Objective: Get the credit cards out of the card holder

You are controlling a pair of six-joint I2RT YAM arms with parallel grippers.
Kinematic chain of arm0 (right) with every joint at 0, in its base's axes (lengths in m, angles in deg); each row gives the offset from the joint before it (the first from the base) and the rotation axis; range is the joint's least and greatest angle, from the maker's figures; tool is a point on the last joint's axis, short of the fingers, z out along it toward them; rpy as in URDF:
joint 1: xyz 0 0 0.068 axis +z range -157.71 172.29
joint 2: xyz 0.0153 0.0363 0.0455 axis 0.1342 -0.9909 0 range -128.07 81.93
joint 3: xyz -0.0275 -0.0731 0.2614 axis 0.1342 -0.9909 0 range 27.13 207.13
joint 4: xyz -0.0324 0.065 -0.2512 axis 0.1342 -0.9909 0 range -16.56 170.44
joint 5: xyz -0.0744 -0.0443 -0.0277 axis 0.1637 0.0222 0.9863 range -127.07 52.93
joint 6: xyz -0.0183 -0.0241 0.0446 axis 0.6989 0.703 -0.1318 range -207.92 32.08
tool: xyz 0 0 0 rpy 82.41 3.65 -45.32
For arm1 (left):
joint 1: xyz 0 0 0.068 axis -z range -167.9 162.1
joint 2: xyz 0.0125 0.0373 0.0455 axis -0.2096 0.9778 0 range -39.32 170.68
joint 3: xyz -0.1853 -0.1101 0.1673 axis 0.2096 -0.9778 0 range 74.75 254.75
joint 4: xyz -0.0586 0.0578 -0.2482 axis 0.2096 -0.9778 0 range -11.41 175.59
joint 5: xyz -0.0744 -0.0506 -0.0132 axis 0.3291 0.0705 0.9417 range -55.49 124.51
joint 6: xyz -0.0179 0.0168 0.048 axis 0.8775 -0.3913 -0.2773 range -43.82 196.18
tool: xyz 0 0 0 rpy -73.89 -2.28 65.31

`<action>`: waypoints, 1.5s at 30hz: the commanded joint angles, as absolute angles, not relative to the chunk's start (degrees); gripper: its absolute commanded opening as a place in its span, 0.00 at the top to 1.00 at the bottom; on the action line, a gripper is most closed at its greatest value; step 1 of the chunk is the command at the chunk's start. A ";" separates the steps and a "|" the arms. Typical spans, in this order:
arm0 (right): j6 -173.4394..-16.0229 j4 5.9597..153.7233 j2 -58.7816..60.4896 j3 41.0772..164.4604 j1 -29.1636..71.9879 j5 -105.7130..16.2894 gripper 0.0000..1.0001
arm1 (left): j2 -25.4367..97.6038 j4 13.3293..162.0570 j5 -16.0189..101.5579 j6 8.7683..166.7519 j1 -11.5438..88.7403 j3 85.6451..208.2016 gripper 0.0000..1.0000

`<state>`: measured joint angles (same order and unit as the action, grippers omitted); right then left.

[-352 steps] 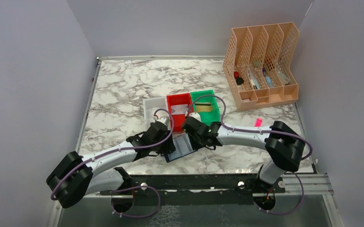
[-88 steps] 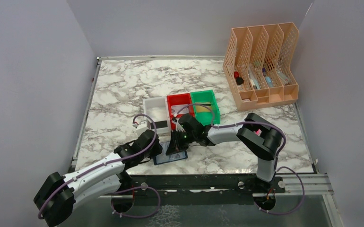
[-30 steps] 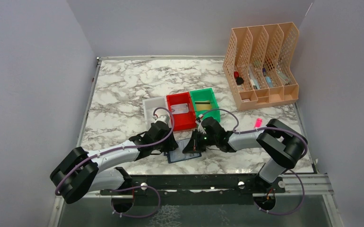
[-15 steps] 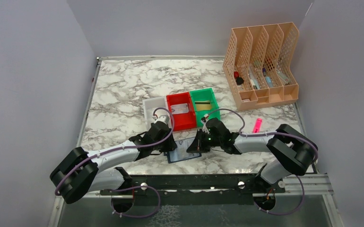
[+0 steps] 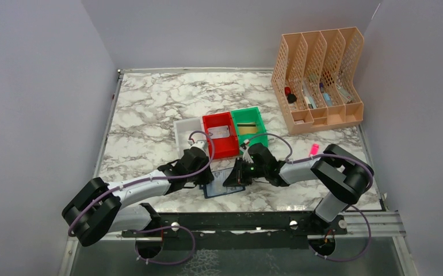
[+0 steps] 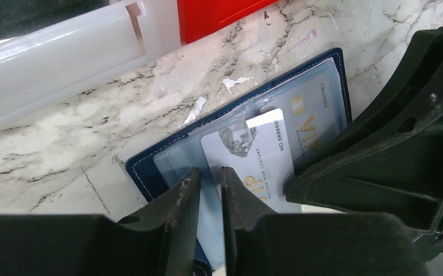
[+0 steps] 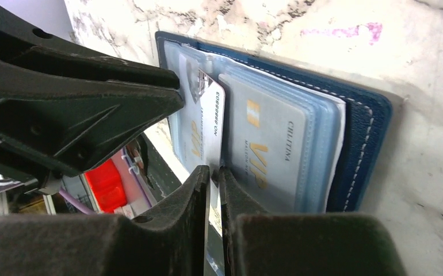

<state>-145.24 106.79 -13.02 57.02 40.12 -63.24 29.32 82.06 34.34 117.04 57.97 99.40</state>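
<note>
The navy card holder (image 6: 142, 172) is laid open on the marble table (image 6: 64, 149), with clear pale-blue sleeves shown. A silvery-grey card (image 7: 212, 123) is partly drawn out, its edge not yet pinched between the slightly open fingers of the right claw (image 7: 213, 172). The left claw (image 6: 209, 184) is narrowly parted over a sleeve; whether anything is gripped cannot be told.

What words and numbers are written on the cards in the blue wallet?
"VIP" in gold, on the back card.
"CHLITINA" along that card's edge.
"NO.888888" on the front card, beside a second gold "VIP".
Tiny print beside each "VIP" may say "MAISON NEW CENTURY"; too small to be sure.
</note>
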 commanded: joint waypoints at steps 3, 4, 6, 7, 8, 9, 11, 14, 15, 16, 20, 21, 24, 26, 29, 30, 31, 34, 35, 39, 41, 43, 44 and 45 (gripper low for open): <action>-145.93 109.42 -14.23 57.99 39.84 -64.06 0.78 | 31.83 79.73 36.27 114.71 58.06 99.27 0.83; -145.99 109.45 -14.56 58.17 39.88 -64.17 0.78 | 32.13 79.73 36.44 114.61 58.04 99.48 0.84; -146.18 109.89 -15.26 58.41 39.85 -64.54 0.78 | 32.55 79.75 36.53 114.51 58.06 99.68 0.85; -146.25 110.27 -15.60 58.48 39.84 -64.81 0.78 | 32.65 79.76 36.53 114.50 58.05 99.61 0.86; -146.42 110.51 -15.86 58.58 39.83 -65.10 0.79 | 32.70 79.77 36.43 114.50 58.06 99.60 0.86; -146.40 110.70 -16.04 58.74 39.85 -65.37 0.83 | 32.67 79.71 36.22 114.52 58.07 99.62 0.86; -146.28 110.38 -15.64 58.77 39.83 -65.14 0.90 | 32.47 79.62 36.05 114.52 58.03 99.53 0.86; -145.05 107.09 -13.30 58.64 39.83 -62.38 0.92 | 31.63 79.12 34.87 115.07 58.07 99.14 0.86; -144.53 105.27 -12.38 58.60 39.83 -61.13 0.92 | 31.24 78.95 34.48 115.25 58.02 99.00 0.86; -144.04 103.68 -11.48 58.53 39.83 -59.79 0.92 | 30.84 78.74 34.04 115.36 58.03 98.94 0.86; -143.01 101.26 -9.12 57.46 39.54 -58.32 0.92 | 29.49 78.08 32.93 115.38 58.02 98.96 0.86; -142.98 101.14 -8.91 57.19 39.41 -58.52 0.92 | 29.35 78.02 32.83 115.36 58.06 99.05 0.86; -143.12 101.23 -8.31 56.33 39.26 -58.76 0.93 | 29.11 77.71 32.59 115.46 58.06 98.99 0.86; -143.11 100.82 -7.56 56.19 39.22 -58.63 0.93 | 28.85 77.66 32.48 115.68 58.07 98.88 0.86; -142.79 99.69 -5.99 56.36 39.14 -57.94 0.95 | 28.09 77.51 31.96 115.98 58.07 98.76 0.85; -142.64 98.84 -5.30 56.55 39.13 -57.46 0.96 | 27.69 77.50 31.71 116.07 58.07 98.75 0.84; -142.39 98.01 -4.61 56.72 39.13 -56.67 0.96 | 27.33 77.49 31.58 116.16 58.07 98.79 0.82; -141.88 95.08 -2.04 56.76 39.09 -54.18 0.99 | 26.25 77.31 30.79 116.11 58.05 99.03 0.76; -141.69 94.29 -0.94 56.68 39.05 -53.29 0.99 | 25.92 77.14 30.46 116.16 58.05 99.23 0.73; -140.34 90.10 3.83 56.47 39.06 -49.15 0.99 | 24.24 76.67 29.48 116.51 58.06 99.93 0.62; -139.83 88.44 6.39 56.04 39.11 -46.97 0.99 | 23.13 76.68 28.97 116.81 58.09 100.01 0.61; -138.81 86.12 8.71 56.39 39.10 -45.12 0.99 | 22.04 76.66 28.56 116.96 58.05 100.12 0.59; -138.03 85.51 9.86 56.48 39.12 -44.54 0.99 | 21.43 76.68 28.46 117.02 58.06 100.25 0.57; -137.54 85.27 11.13 56.37 39.09 -43.59 0.99 | 20.86 76.71 28.32 117.05 58.07 100.32 0.55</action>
<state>-140.69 90.13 6.98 56.72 39.42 -50.02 23.51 76.81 30.78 116.41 57.94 99.64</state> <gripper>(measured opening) 0.017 0.417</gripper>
